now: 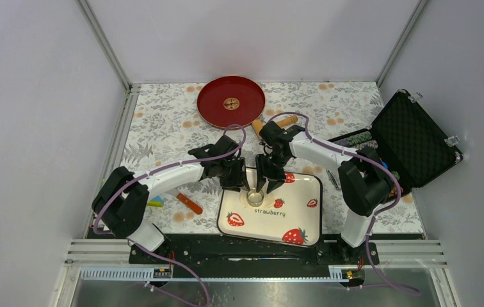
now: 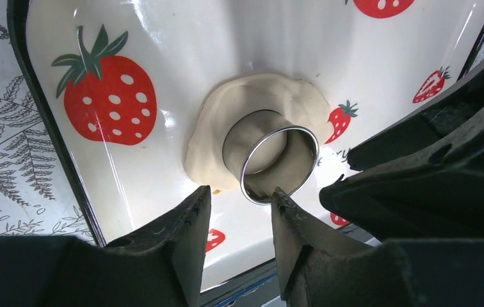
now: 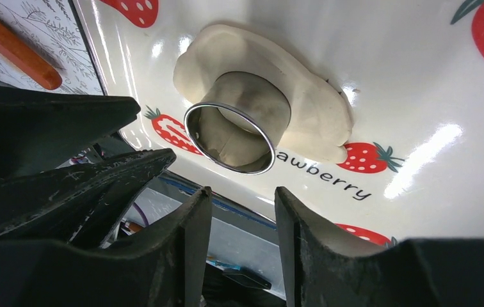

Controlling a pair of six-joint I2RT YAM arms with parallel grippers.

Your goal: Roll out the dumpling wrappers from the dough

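Cutting step: the steel ring cutter [image 2: 271,153] stands pressed into the flattened dough [image 2: 214,147] on the strawberry tray [image 2: 162,51]. The left gripper [image 2: 239,211] and right gripper [image 3: 242,211] hover beside it, jaws part-open, both empty. No dumpling wrapper sits on the red plate [image 1: 214,112]. Next, I'd judge: grip the cutter, lift it, free the round inside.

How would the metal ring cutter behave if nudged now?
Probably stiff and light: the metal ring cutter looks thin-walled and hollow. Standing on soft dough, it likely sticks rather than slides. Its polished wall may slip in a grip.
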